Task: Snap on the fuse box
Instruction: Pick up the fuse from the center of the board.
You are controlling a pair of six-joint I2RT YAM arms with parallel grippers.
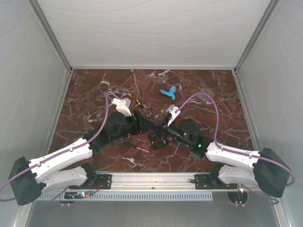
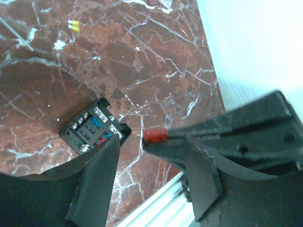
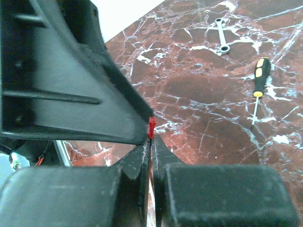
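With the left tool [image 2: 152,151] released, the red fuse [image 3: 151,127] clenched in the right tool [image 3: 150,138] should be squared over the fuse box [image 2: 92,130], at its nine o'clock, then pressed down.

From above, the left jaws and right jaws are blending into one dark mass, and the fuse box [image 1: 159,140] is showing too small to read its insides. At the left wrist, a finger [image 2: 94,184] is hiding one of its corners. At the right wrist, the small red piece [image 3: 151,127] is showing only its end; the left jaws are running off the top and left edges.
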